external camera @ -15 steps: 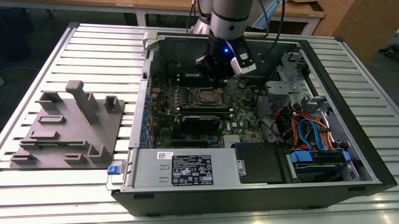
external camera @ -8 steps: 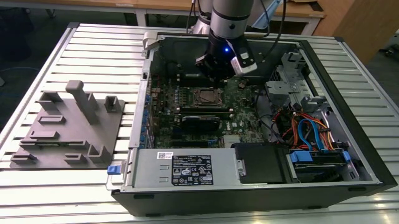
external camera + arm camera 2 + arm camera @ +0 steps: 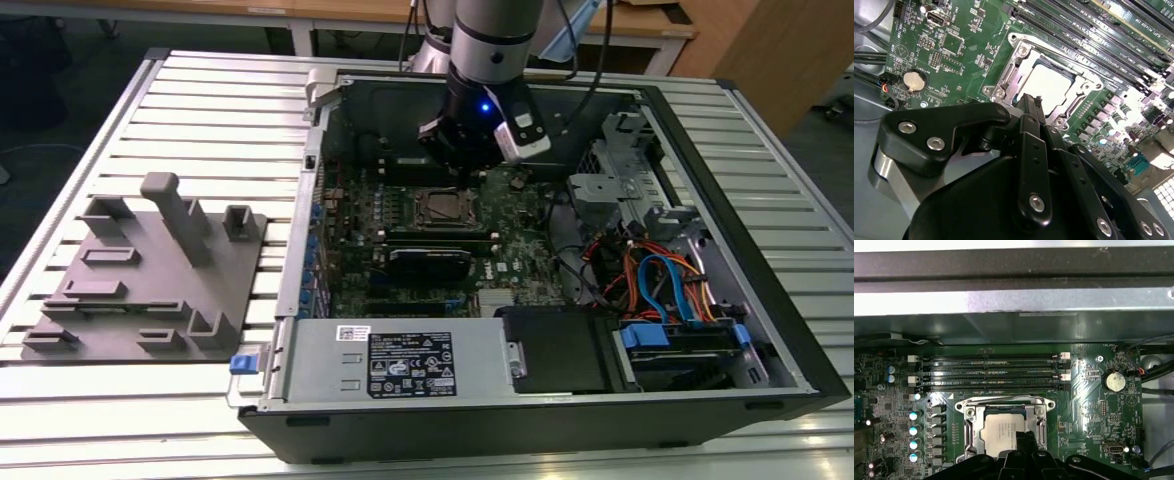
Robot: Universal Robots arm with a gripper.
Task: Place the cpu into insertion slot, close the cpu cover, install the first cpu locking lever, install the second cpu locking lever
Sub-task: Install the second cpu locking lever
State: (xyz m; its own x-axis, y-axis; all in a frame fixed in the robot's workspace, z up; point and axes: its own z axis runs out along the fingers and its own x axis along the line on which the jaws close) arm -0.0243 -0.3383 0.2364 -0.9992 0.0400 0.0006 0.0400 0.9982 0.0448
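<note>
My gripper (image 3: 1029, 107) is matt black metal with bright steel screws, the chip (image 3: 1004, 432) under it has a dull silver-grey metal top, its cover (image 3: 970, 421) is shiny bare metal, and the circuit board (image 3: 1089, 405) is glossy green with black plastic slots (image 3: 989, 372).

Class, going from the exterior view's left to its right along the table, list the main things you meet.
Grey holder block → open computer case → cpu in its socket → blue and orange cables.
</note>
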